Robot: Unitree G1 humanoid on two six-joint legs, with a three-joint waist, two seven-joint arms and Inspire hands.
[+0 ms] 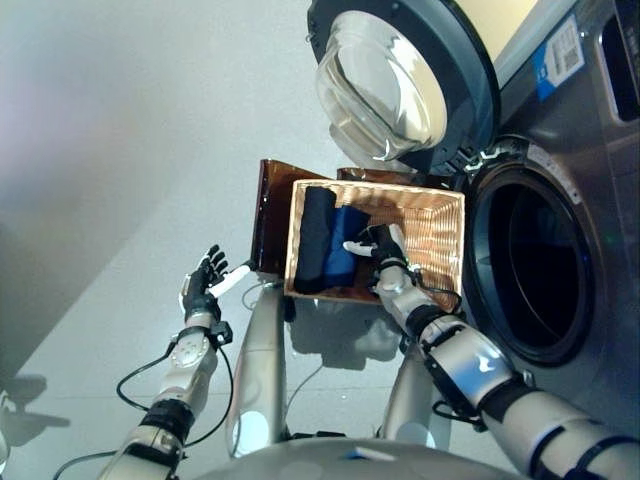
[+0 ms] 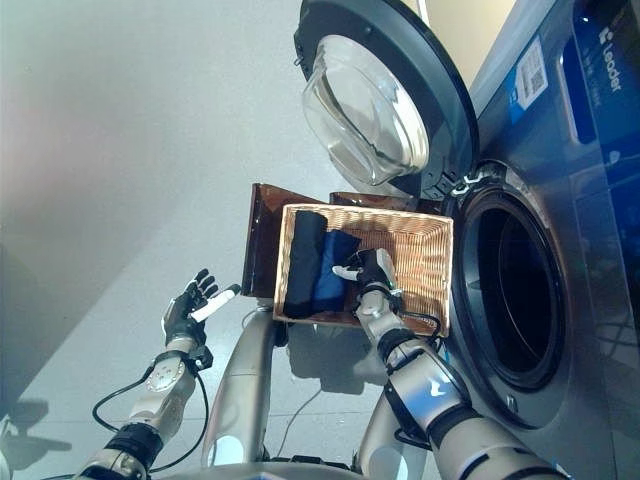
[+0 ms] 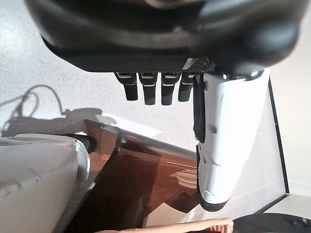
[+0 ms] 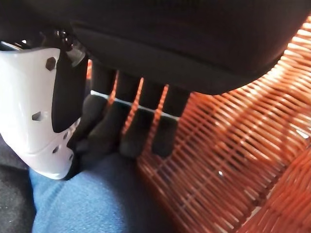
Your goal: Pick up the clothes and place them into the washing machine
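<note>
Lying folded in the rectangular woven wicker basket (image 1: 440, 225): a blue denim garment (image 1: 345, 255) beside a black one (image 1: 314, 240), long axes running away from the robot. Touching the blue cloth, fingers curled and closed: the right hand (image 1: 385, 248), far nearer than the relaxed left hand (image 1: 205, 280) hanging outside by the brown stand (image 1: 268, 215). Gaping just right of the basket: the grey washing machine's drum mouth (image 1: 535, 265); labels present, print left unread.

floor (image 1: 120, 150): pale grey, smooth, glossy | wall (image 1: 505, 18): cream strip | stool (image 1: 268, 215): dark brown, glossy
</note>
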